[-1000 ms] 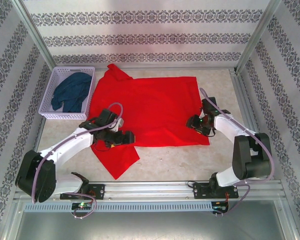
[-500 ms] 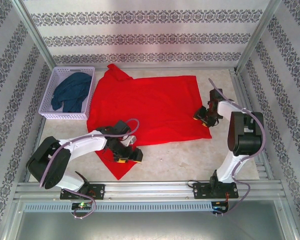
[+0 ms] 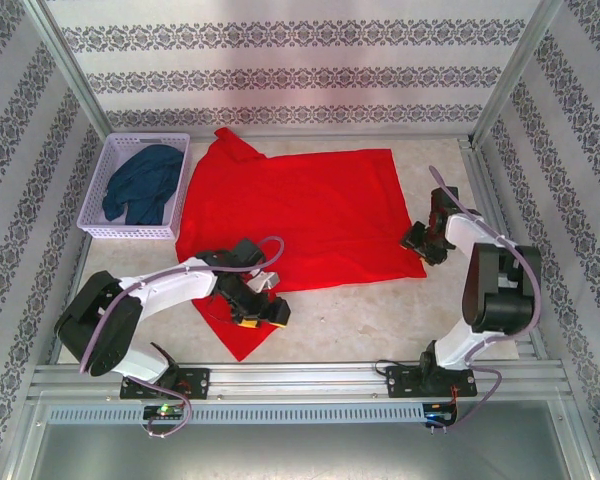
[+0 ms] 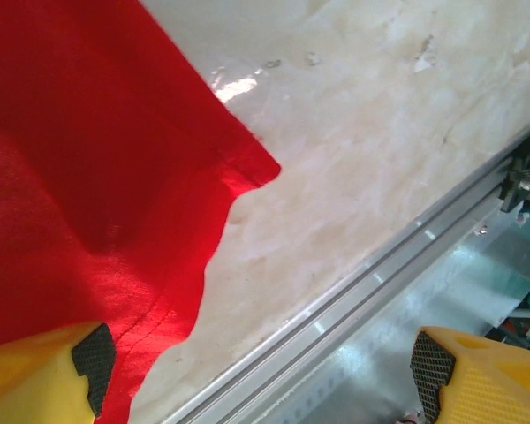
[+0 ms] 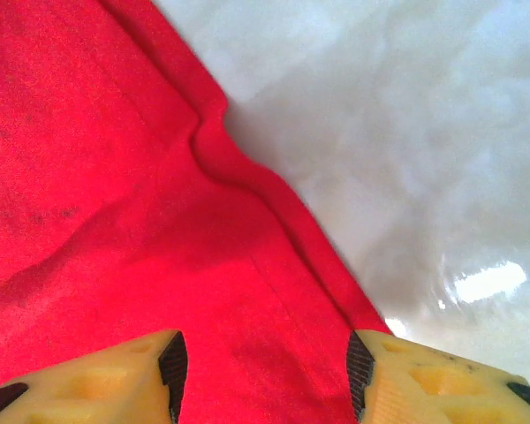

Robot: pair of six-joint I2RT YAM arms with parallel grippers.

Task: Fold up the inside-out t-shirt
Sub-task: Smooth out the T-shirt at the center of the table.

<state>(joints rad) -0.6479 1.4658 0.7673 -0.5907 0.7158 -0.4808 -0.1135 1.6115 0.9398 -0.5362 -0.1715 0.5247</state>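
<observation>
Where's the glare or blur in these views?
Left wrist: a small glare patch on the table beside the t-shirt edge, otherwise sharp. Right wrist: larger glare patch lower right, table looks soft. Top external: even light, red so saturated that folds barely read.

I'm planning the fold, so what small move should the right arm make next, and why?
Probably lower the right gripper and close on the near hem corner of the t-shirt: its jaws stand apart over that corner, with the fabric lying flat, not pinched. The left gripper hangs open over the sleeve.
</observation>
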